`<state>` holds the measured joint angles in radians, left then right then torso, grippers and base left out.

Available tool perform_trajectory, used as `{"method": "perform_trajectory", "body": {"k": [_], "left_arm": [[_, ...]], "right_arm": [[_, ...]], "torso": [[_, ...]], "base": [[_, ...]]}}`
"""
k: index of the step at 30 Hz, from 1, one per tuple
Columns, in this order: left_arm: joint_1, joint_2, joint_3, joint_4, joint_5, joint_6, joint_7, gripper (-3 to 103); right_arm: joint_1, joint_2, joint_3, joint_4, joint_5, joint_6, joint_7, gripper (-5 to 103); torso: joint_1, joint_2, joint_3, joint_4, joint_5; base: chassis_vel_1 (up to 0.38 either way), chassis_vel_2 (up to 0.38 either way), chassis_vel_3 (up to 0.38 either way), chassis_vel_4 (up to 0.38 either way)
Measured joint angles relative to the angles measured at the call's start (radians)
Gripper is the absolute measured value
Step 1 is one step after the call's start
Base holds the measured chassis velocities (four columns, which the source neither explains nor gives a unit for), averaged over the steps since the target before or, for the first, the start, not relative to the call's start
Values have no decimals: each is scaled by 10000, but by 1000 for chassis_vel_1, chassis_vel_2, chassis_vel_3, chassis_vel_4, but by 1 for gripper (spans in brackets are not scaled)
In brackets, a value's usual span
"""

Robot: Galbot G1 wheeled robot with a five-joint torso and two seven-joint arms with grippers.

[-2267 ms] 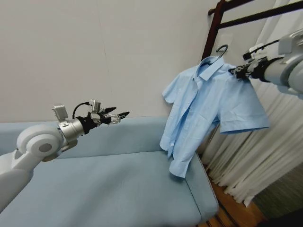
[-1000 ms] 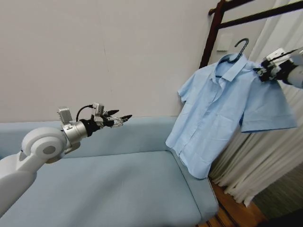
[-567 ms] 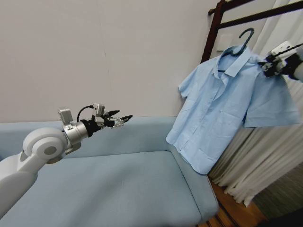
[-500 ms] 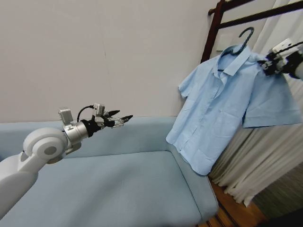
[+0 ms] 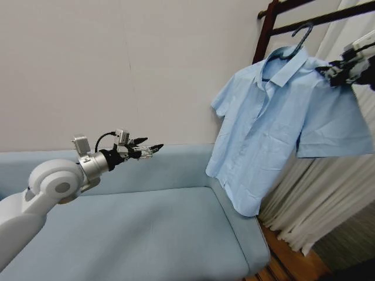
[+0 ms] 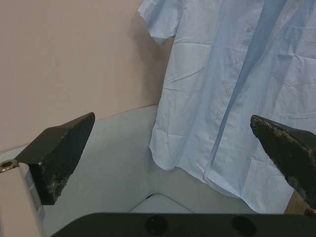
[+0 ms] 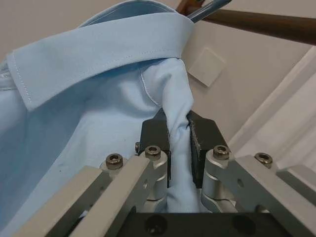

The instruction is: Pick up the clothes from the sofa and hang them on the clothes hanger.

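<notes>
A light blue short-sleeved shirt (image 5: 275,117) hangs in the air on a dark hanger (image 5: 300,36), at the right end of the sofa (image 5: 135,234). The hanger's hook sits close to the dark wooden rack bar (image 5: 316,22); I cannot tell if it rests on it. My right gripper (image 5: 335,69) is shut on the shirt's shoulder, and the right wrist view has the fabric (image 7: 177,123) pinched between its fingers (image 7: 157,140), under the collar (image 7: 98,54). My left gripper (image 5: 151,150) is held open over the sofa back, empty. The left wrist view faces the shirt (image 6: 237,98) between spread fingertips (image 6: 64,148).
White curtains (image 5: 328,193) hang behind the rack, at the right. A plain wall (image 5: 117,70) stands behind the sofa. Wooden floor (image 5: 287,257) shows past the sofa's right end. The rack's upright post (image 5: 265,35) rises next to the shirt collar.
My right gripper has raised the shirt and carried it toward the rack bar; the hanger hook now sits higher and nearer the bar. My left arm has barely moved.
</notes>
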<state>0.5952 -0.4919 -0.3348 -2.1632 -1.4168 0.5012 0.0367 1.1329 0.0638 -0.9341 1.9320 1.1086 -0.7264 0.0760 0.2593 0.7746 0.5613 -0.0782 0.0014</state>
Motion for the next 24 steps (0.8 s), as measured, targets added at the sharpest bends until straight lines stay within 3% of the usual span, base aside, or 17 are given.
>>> {"method": "perform_trajectory", "body": {"k": [2, 5, 6, 10, 14, 16, 17, 21, 24], "left_arm": [[20, 28, -9, -6, 0, -32, -4, 100], [46, 98, -42, 1, -5, -112, -24, 100], [46, 98, -42, 1, -5, -112, -24, 100], [42, 183, -62, 1, -21, -130, -25, 100], [-81, 195, -22, 6, -49, -138, -3, 100], [-215, 186, 52, 41, -69, -143, 43, 100], [-215, 186, 52, 41, -69, -143, 43, 100], [-419, 184, 167, 142, -81, -155, 212, 100], [-390, 245, 134, 112, -83, -158, 250, 100]], "right_arm": [[-7, 0, 59, 1, 348, 83, 3, 9], [-81, 11, -59, -42, 1635, 943, 5, 9], [-81, 11, -59, -42, 1635, 943, 5, 9], [-104, 45, -260, 38, 3609, 1277, 104, 9], [-122, -80, -337, 263, 4706, 1628, 254, 9], [-186, -369, -432, 468, 4989, 2301, 15, 9], [-186, -369, -432, 468, 4989, 2301, 15, 9], [-516, -1118, -537, 754, 4775, 3668, -1203, 9], [-556, -1157, -725, 851, 4552, 3981, -1382, 9]], "torso": [[0, 0, 0, 2, -1], [0, 0, 1, 4, -1], [0, 0, 1, 4, -1], [1, 0, 1, 4, 1], [0, 0, 1, 6, -4], [0, 0, 1, 7, -1], [0, 0, 1, 7, -1], [0, 0, 0, -2, 3], [0, 0, 0, -2, 2]], "base": [[0, 0, 0, 0], [0, 0, 0, 0], [0, 0, 0, 0], [0, 0, 0, 0], [0, 0, 0, 0], [0, 0, 0, 0], [0, 0, 0, 0], [0, 0, 0, 0], [0, 0, 0, 0]]}}
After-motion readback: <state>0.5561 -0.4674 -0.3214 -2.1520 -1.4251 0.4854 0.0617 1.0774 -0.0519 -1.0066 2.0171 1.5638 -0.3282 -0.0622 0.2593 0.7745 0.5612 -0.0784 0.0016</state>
